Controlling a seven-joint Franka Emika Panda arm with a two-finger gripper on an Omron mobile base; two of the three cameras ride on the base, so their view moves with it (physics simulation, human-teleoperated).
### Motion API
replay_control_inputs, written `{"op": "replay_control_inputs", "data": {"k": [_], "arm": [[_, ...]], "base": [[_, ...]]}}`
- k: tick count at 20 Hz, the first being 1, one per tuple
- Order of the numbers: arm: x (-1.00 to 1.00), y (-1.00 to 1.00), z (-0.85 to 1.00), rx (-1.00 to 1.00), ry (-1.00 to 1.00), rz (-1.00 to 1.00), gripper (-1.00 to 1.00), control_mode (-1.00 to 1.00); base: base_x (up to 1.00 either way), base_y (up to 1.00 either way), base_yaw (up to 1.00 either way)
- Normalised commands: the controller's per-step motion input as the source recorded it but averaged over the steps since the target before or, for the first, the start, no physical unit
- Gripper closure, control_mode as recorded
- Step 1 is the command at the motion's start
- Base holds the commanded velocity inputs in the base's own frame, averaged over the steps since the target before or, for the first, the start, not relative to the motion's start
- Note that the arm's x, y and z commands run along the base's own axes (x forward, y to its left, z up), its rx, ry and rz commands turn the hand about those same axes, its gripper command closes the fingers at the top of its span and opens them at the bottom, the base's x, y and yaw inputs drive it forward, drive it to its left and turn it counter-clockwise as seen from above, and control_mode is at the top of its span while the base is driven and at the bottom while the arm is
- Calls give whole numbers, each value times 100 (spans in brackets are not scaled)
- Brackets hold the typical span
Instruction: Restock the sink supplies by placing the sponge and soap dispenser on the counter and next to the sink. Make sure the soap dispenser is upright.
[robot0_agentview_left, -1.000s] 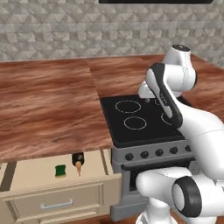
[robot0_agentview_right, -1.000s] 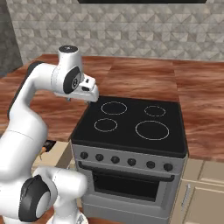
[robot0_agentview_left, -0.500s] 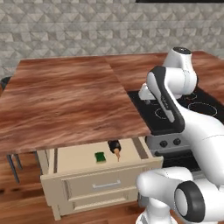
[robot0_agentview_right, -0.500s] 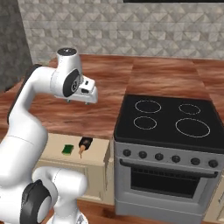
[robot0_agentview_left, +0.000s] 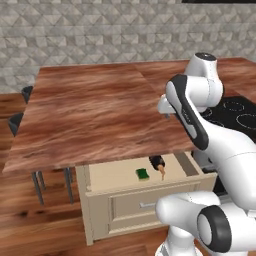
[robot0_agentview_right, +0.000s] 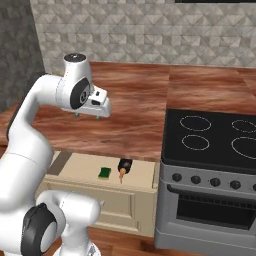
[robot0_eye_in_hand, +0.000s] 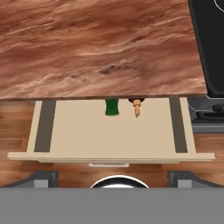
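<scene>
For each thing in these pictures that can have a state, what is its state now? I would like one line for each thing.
drawer: pulled open below the counter.
sponge: lying flat inside the drawer.
soap dispenser: lying on its side in the drawer, nozzle pointing toward the drawer front, beside the sponge.
gripper: open, holding nothing, above the counter.
oven door: closed.
stovetop: nothing on it, rings dark.
</scene>
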Motion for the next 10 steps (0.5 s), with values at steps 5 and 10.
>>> {"op": "replay_control_inputs", "data": {"k": [5,10], "arm": [[0,0,0,0,0,0,-100,100],[0,0,0,0,0,0,-100,-100]], "base": [[-36,16,0],[0,0,0]]}}
